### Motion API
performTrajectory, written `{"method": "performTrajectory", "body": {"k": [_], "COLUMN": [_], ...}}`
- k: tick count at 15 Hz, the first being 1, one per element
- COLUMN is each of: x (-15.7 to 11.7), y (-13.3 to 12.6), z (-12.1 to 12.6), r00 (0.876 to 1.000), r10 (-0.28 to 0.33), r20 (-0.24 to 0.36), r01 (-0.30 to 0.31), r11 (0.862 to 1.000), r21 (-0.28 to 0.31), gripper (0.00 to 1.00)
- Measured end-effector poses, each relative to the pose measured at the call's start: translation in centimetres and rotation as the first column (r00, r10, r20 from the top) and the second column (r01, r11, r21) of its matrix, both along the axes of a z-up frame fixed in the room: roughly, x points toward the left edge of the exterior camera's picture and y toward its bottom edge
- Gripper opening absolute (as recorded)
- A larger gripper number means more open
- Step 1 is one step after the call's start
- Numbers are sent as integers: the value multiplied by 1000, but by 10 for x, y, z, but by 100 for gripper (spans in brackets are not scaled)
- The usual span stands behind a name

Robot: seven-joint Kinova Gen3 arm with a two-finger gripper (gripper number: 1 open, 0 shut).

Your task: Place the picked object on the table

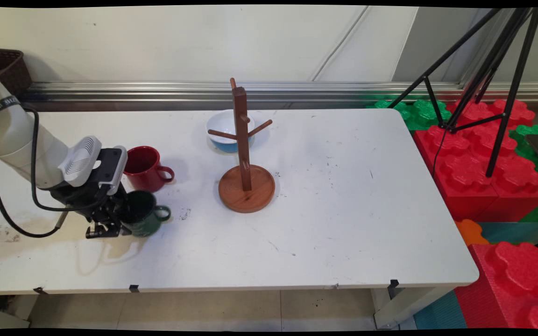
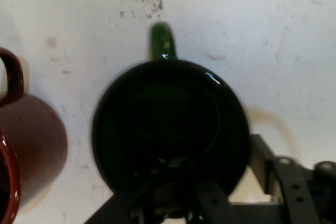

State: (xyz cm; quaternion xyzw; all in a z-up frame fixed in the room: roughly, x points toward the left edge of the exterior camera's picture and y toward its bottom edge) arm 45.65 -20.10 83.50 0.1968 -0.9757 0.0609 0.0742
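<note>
My gripper point(image 1: 120, 218) is low over the table's left part and open at the near rim of a dark green mug point(image 1: 145, 213). The mug tips its mouth toward the hand, and its handle points right. Seen from the hand, the green mug point(image 2: 168, 124) fills the middle, its handle pointing up, and my gripper point(image 2: 176, 195) is open at its lower rim. A red mug point(image 1: 146, 168) stands just behind the green one, handle to the right. It is at the left edge in the hand view as the red mug point(image 2: 29, 145).
A wooden mug tree point(image 1: 245, 184) on a round base stands mid-table, with a white and blue bowl point(image 1: 222, 127) behind it. A brown basket point(image 1: 7, 70) sits at the far left. Red and green foam blocks point(image 1: 484, 158) and a black tripod point(image 1: 488, 84) stand to the table's right.
</note>
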Motion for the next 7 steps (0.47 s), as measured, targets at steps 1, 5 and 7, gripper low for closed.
{"method": "performTrajectory", "body": {"k": [1,5,7], "x": [0,-1,-1], "y": [0,-1,-2], "z": [0,0,0], "r00": [1000,1000,1000], "r10": [-1,-3,-2], "r20": [-1,-6,-10], "r01": [1,3,2], "r11": [1000,1000,1000], "r21": [0,-2,-4], "gripper": [100,100,100]}}
